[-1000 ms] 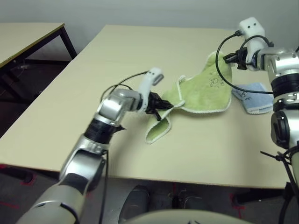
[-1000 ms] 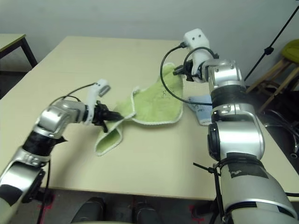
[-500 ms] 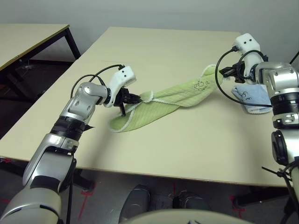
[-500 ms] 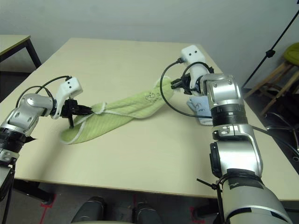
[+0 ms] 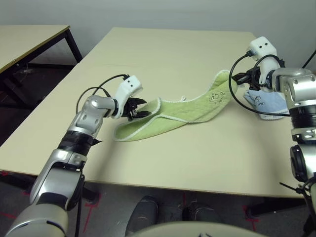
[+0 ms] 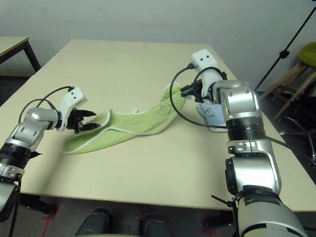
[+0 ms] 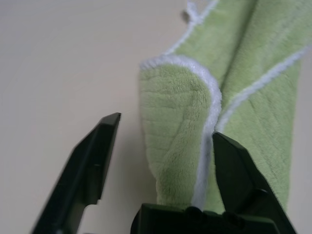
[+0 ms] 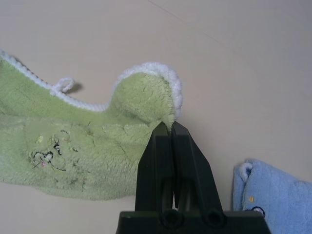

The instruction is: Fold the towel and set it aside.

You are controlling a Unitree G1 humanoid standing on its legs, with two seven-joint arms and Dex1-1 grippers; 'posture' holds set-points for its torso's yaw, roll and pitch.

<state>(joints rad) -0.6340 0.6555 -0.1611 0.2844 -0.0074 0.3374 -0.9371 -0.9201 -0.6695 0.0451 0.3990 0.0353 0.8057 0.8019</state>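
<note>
Stretching long across the table [image 5: 163, 163], the towel [image 5: 182, 109] lies between the two hands. The right gripper [image 8: 171, 127] is pinched tight on one corner of it, and a small blue cloth [image 5: 264, 102] sits just beside that hand. The left gripper [image 7: 163, 131] is wide open with nothing in it; the towel's other end lies right between its fingers. I think the fold is not made yet, so next the left hand needs to grab that end

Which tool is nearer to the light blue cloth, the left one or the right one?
Right. The right tool pinches the towel corner just beside the blue cloth; the left tool stands open at the towel's far end.
</note>
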